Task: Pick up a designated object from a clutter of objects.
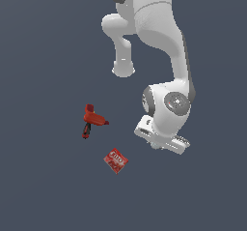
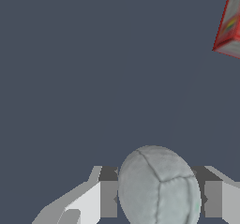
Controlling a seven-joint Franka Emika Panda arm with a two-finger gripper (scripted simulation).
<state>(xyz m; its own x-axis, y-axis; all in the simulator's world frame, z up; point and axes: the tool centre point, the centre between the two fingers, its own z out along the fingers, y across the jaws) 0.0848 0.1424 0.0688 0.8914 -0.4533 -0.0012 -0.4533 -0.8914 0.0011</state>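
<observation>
Dark grey table is filling both frames. White-grey ball point(image 2: 159, 186) is sitting at lower centre of the wrist frame, directly between the tool point(image 2: 161, 198) fingers, which are bracketing it narrowly; contact unclear.

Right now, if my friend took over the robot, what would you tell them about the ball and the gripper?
Gripper: the white-grey ball sits between its fingers, one finger on each side. The wrist view cannot settle whether they press on it.
Ball: partly visible in the exterior view, just below the arm's hand.
Other things: the red drill-shaped tool and the red square packet lie on the floor, apart from each other, on the exterior view's left of the hand. A corner of the packet shows in the wrist view. I see no yellow cube.
Done: gripper placed around the ball.
Left: confirm the grip, then lift.
</observation>
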